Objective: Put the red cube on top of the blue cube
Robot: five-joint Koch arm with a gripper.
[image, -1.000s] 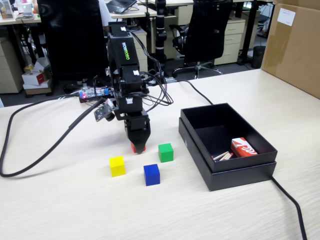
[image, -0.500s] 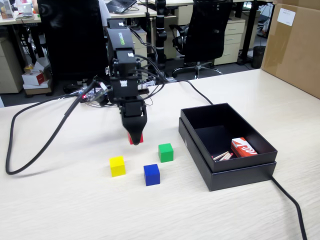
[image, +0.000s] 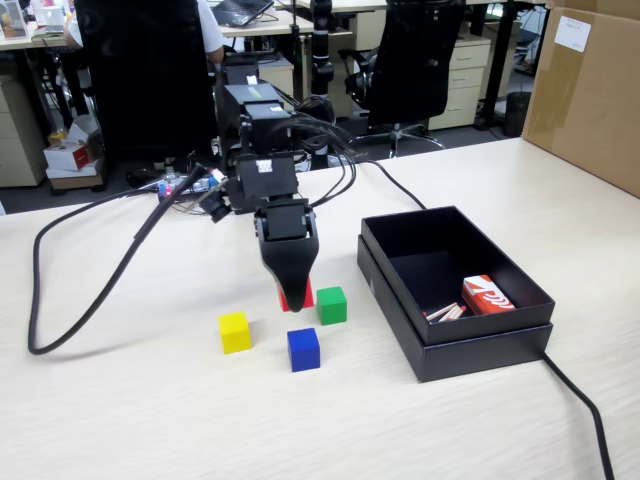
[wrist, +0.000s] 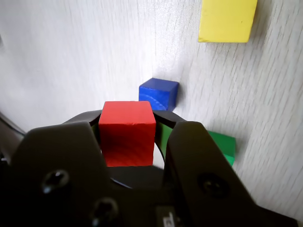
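Red cube (image: 297,297) behind blue cube (image: 303,349), fixed view.

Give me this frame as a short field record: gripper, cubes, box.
gripper: shut on the small solid-red cube, lifted off the table
small dark-blue cube: on the light wood table, uncovered, in front of the gripper in the fixed view
small green cube: on the table, beside the gripper
small yellow cube: on the table, left of the blue one in the fixed view
open black box: holds a red-and-white carton
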